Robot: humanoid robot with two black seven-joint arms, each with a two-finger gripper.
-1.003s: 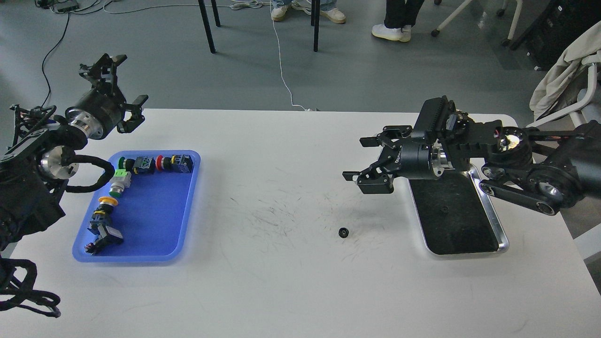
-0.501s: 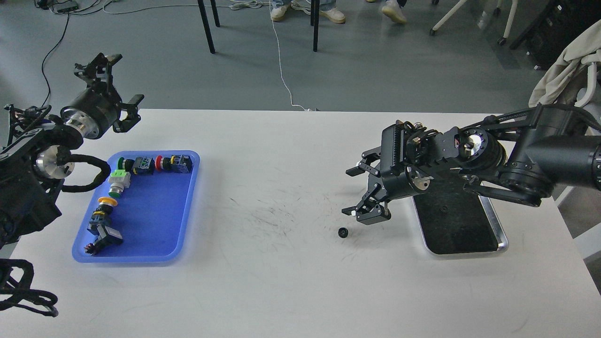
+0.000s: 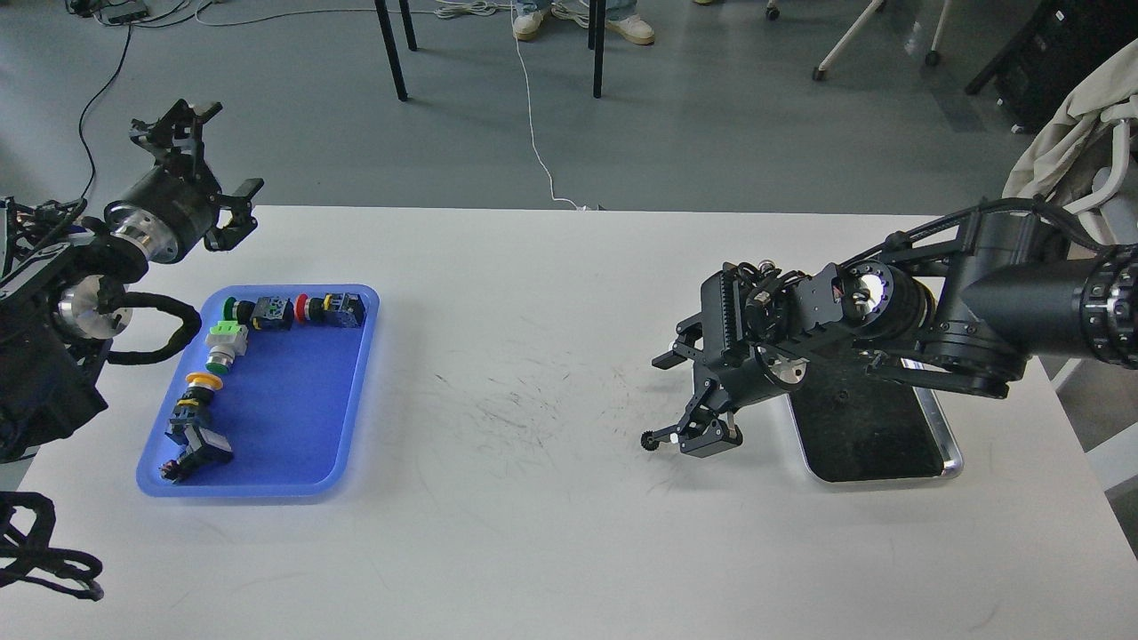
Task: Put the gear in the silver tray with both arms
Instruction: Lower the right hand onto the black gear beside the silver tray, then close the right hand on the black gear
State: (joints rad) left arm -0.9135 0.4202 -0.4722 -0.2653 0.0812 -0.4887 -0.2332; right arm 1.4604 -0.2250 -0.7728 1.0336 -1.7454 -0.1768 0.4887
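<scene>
A small black gear (image 3: 650, 439) lies on the white table, left of the silver tray (image 3: 952, 447). My right gripper (image 3: 673, 400) is open and low over the table. Its lower finger (image 3: 689, 437) is right beside the gear, touching it or almost; I cannot tell which. The right arm covers the far end of the tray, and a small dark speck sits on the tray's dark floor. My left gripper (image 3: 212, 153) is open and empty, raised over the far left table edge, behind the blue tray.
A blue plastic tray (image 3: 284, 487) at the left holds several push-button switches (image 3: 267, 313) along its far and left sides. Beyond the table are chair legs (image 3: 391, 49), a white cable on the floor and a cloth-draped chair (image 3: 1067, 133) at right.
My right gripper has swung down and a little left from over the silver tray's far end to table level beside the gear. My left gripper has drifted slightly left.
</scene>
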